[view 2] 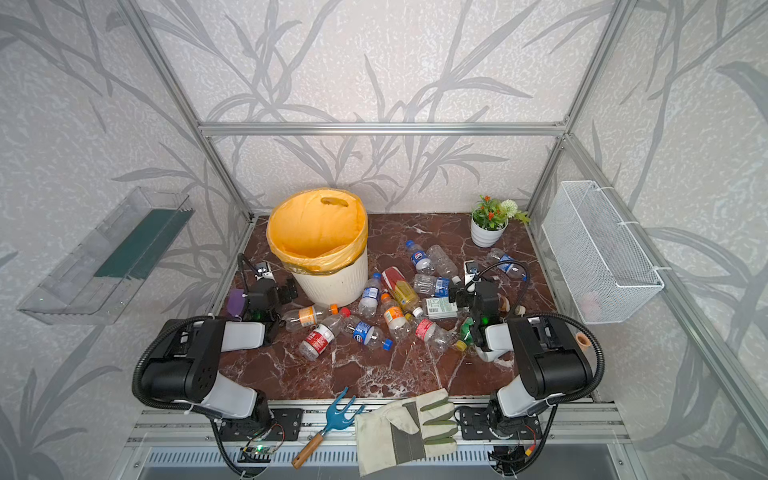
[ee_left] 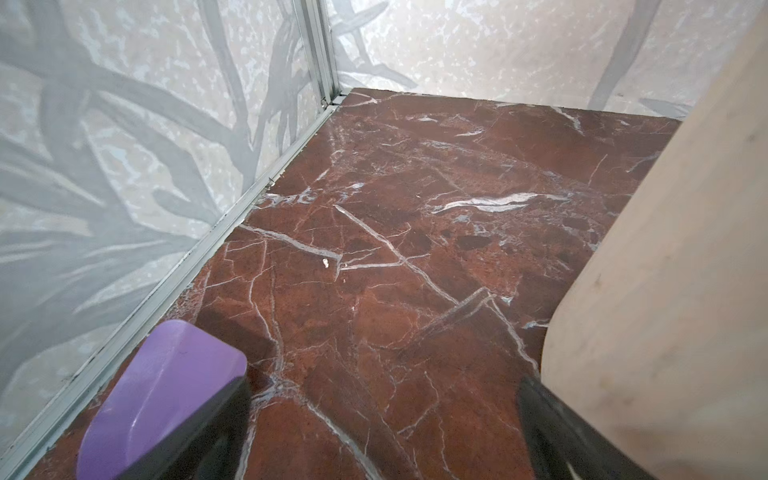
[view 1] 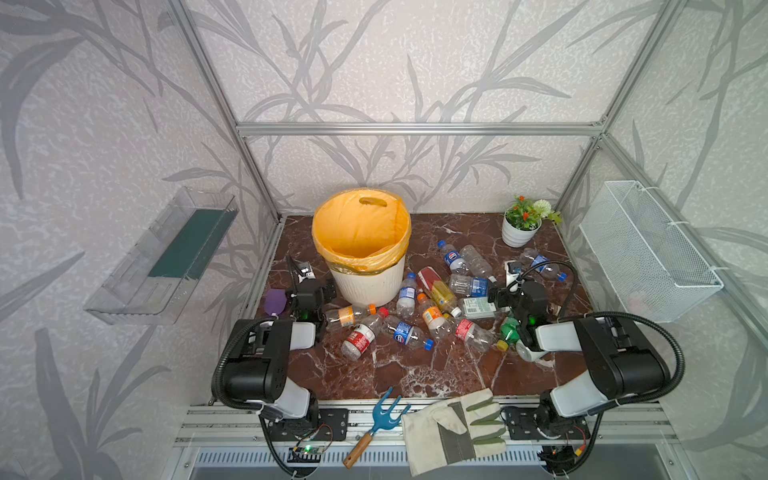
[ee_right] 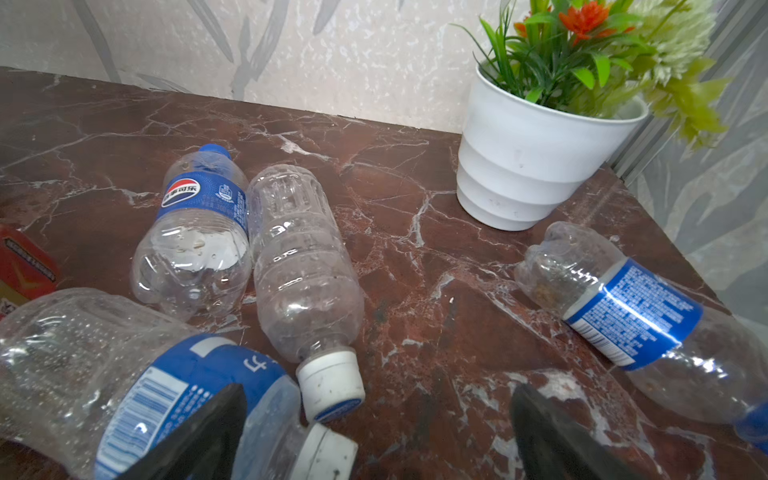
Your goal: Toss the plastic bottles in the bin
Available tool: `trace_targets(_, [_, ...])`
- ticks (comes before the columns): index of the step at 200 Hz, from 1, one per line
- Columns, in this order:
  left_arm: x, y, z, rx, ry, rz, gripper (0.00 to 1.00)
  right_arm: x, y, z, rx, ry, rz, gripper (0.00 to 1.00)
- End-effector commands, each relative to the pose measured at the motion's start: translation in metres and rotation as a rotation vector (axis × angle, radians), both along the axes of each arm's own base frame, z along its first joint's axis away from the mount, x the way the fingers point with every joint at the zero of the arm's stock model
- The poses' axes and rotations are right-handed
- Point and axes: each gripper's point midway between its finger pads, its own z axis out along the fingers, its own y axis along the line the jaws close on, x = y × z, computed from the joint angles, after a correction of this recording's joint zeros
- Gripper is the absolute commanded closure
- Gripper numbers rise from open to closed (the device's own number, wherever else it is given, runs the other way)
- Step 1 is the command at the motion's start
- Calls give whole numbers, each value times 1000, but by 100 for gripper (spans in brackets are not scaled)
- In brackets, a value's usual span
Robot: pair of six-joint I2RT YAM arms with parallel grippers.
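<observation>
Several plastic bottles (view 1: 432,307) lie scattered on the marble table, right of and in front of the bin (view 1: 370,282), a cream ribbed pail with an orange-yellow liner. My left gripper (view 1: 311,289) stands open low at the bin's left side. In the left wrist view only bare marble lies between its fingers, with the bin wall (ee_left: 673,291) beside one finger. My right gripper (view 1: 515,291) hangs open over the right part of the pile. One of its fingers (ee_right: 216,432) is above a blue-labelled bottle (ee_right: 124,374). A white-capped clear bottle (ee_right: 303,266) lies just ahead.
A purple scoop (view 1: 274,301) lies by my left gripper near the side wall. A white flower pot (view 1: 519,232) stands at the back right, and a wire basket (view 1: 648,249) hangs on the right wall. A blue garden fork (view 1: 378,419) and a glove (view 1: 453,428) lie on the front rail.
</observation>
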Motion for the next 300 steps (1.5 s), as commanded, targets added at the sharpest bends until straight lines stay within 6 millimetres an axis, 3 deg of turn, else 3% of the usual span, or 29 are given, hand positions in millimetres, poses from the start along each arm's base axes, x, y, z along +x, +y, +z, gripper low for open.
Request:
trace_targets(1, [4, -1, 10, 3, -29, -3, 1, 4, 1, 4, -3, -15, 12, 1])
trace_targets(49, [5, -1, 11, 2, -31, -4, 1, 4, 1, 4, -1, -12, 12, 1])
trace_targets(69, [5, -1, 10, 2, -28, -4, 1, 7, -5, 2, 81, 21, 40, 1])
trace_targets(208, [4, -1, 10, 2, -31, -4, 1, 7, -7, 6, 81, 3, 28, 1])
trace_targets(221, [7, 11, 30, 20, -64, 67, 1, 7, -18, 22, 84, 0, -39, 1])
trace_targets(229, [3, 19, 38, 1, 17, 128, 1, 6, -23, 33, 99, 47, -75, 1])
trace_targets(231, [1, 21, 40, -8, 45, 146, 1, 1, -23, 24, 97, 111, -82, 1])
trace_targets(240, [-7, 29, 57, -31, 102, 219, 4, -4, -23, 32, 106, 190, -88, 0])
trace_targets(280, [-37, 23, 125, -165, 3, 246, 8, -35, 0, 70, 187, 366, -3, 4])
trace_targets(300, [-55, 21, 143, -216, -43, 252, 8, -50, 33, 79, 209, 458, 110, 8])
